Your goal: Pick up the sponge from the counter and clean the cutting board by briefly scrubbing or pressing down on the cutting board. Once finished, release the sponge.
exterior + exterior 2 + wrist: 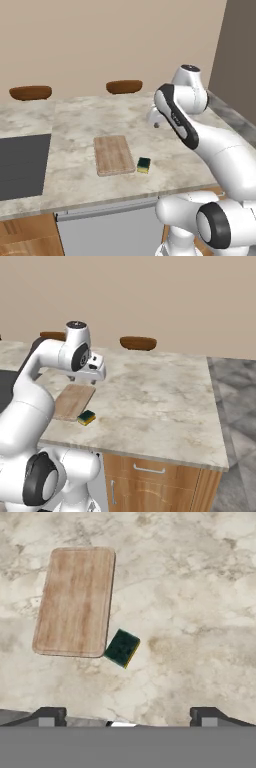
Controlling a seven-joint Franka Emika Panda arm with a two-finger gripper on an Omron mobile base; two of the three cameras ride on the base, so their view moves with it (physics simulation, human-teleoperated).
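The sponge point(122, 648) lies on the counter point(200, 602), well below the wide-spread, empty pincer point(127, 716).

1 sponge point(143, 165) nr front edge of counter point(75, 120); 1 cutting board point(113, 154) beside it; 1 dark cooktop panel point(22, 165) at left edge; 2 brown stools point(30, 92) behind far edge.

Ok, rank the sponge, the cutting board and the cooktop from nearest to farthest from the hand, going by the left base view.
From the hand:
1. Sponge, on the counter, roughly beneath it.
2. Cutting board, just left of the sponge.
3. Cooktop, at the far left.
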